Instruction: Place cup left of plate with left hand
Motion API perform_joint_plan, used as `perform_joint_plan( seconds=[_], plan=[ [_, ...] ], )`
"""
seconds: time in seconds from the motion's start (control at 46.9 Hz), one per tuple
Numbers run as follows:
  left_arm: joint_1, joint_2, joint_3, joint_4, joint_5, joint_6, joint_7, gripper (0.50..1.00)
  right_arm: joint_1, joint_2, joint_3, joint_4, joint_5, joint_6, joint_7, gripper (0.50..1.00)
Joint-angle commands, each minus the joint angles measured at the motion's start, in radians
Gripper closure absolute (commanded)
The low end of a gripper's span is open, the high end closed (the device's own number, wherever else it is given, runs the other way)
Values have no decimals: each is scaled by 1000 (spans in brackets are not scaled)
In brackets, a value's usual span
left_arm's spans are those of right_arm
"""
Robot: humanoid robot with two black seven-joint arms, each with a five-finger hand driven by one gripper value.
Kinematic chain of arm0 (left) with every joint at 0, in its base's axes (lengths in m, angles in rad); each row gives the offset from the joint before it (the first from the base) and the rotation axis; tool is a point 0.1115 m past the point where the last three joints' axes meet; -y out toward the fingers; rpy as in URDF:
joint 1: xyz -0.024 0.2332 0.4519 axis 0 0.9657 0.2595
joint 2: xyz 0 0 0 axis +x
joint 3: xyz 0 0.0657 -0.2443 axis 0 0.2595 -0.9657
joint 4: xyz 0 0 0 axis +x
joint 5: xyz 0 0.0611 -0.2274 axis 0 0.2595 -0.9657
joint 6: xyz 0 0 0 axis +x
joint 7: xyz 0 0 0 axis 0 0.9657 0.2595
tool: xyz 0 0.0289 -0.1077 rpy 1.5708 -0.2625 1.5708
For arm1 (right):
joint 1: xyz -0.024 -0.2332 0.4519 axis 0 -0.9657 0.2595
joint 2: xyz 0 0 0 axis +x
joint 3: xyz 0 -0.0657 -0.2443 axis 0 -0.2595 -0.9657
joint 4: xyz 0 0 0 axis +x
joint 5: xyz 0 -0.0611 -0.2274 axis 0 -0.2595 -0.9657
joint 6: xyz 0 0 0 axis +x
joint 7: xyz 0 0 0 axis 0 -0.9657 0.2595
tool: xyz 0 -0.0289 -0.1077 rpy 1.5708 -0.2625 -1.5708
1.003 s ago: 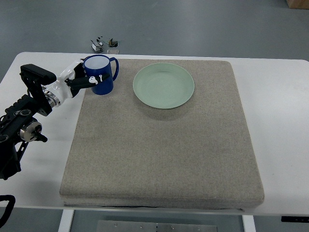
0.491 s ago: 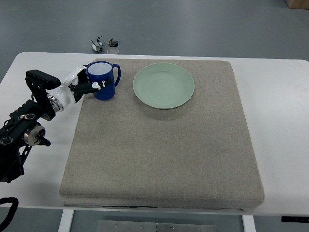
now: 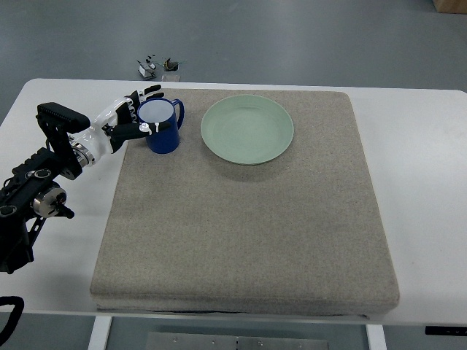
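Your left hand (image 3: pixel 130 117) has carried the blue mug (image 3: pixel 162 125) rightward, fingers now loosening; next, withdraw leftward from the mug.

text: none legible | small floor items (image 3: pixel 160 65): possibly printed, too small to tell

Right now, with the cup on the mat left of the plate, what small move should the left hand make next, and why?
Probably draw the left hand back leftward, clear of the cup. The cup stands upright on the mat, left of the plate, and the fingers look spread rather than gripping, so only the retreat seems left.
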Motion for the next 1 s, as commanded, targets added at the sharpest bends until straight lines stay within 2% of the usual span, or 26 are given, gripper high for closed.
perform_joint_plan(
  seconds=[0.0, 0.256, 0.448, 0.64, 0.982],
  plan=[
    [0, 17, -1, -16, -34, -1, 0, 504, 0, 0, 0, 0, 0, 0, 0, 566],
    [-22, 63, 0, -34, -152, -7, 8, 501, 0, 0, 0, 0, 0, 0, 0, 566],
    [-60, 100, 2, -26, -293, -58, 45, 501, 0, 0, 0, 0, 0, 0, 0, 566],
    [-111, 145, 0, -25, -336, -79, 181, 500, 0, 0, 0, 0, 0, 0, 0, 566],
    [-147, 149, 0, 67, -713, -213, 410, 500, 0, 0, 0, 0, 0, 0, 0, 566]
  ],
)
